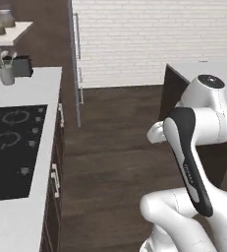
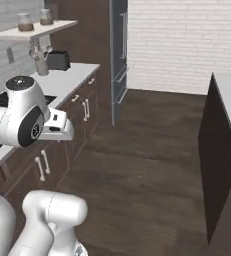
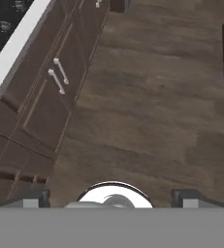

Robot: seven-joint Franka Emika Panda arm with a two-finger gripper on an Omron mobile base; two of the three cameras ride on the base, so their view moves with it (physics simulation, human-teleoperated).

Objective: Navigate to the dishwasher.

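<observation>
The dishwasher is out of view; no dark grey panel with a bar handle appears among the cabinet fronts here. My gripper [image 3: 111, 197] points down at the dark wood floor [image 3: 152, 97], and its two dark fingertips [image 3: 36, 196] stand wide apart with nothing between them. The arm is folded close over the base, with the hand [image 2: 57, 127] held beside the left counter.
A white counter [image 1: 41, 113] with a black cooktop [image 1: 12, 147] runs along the left over brown cabinet doors [image 3: 45, 111]. A tall steel fridge [image 2: 118, 45] stands at its far end. A dark island [image 2: 219, 150] is on the right. Open floor lies between them.
</observation>
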